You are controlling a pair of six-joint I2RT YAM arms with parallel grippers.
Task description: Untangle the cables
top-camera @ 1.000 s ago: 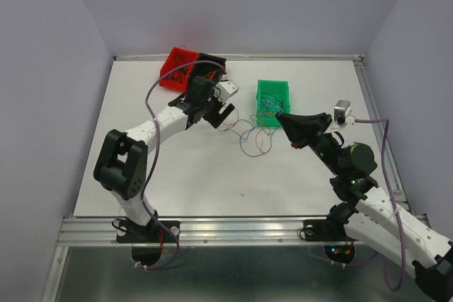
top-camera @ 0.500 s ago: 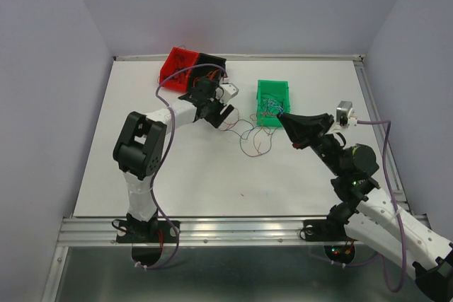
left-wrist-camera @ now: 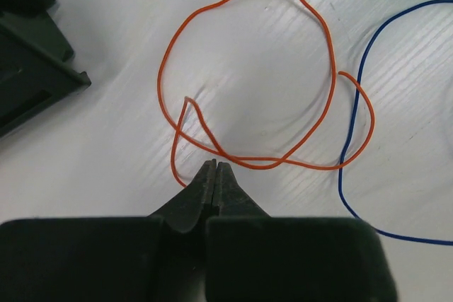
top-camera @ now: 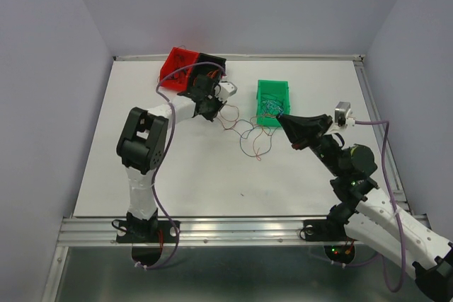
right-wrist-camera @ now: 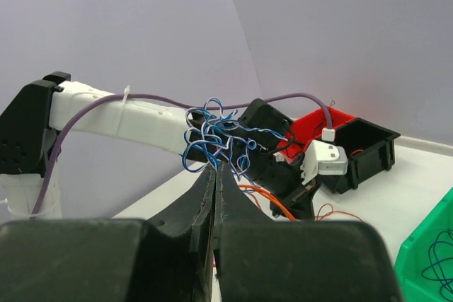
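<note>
Cables lay in two places relative to the grippers. On the white table (top-camera: 177, 167), an orange cable (left-wrist-camera: 333, 68) curled in a wide loop directly ahead of the left gripper (left-wrist-camera: 214, 166), crossing over itself right at the fingertips, with one strand running under the left finger. A blue cable (left-wrist-camera: 359, 79) curved just to the right of that loop and overlapped its edge. The left gripper's jaws were closed tip to tip at the crossing and touched the orange strand, though whether the strand was pinched between them could not be told. A black bin (left-wrist-camera: 28, 68) sat close by on that gripper's left. The right gripper (right-wrist-camera: 216, 167) was raised off the table, near the green bin (top-camera: 272, 91), its jaws pressed together on a tangle of blue and white cables (right-wrist-camera: 219, 139) that bunched just above the fingertips. More thin loops (top-camera: 248, 136) trailed across the table between the two grippers.
</note>
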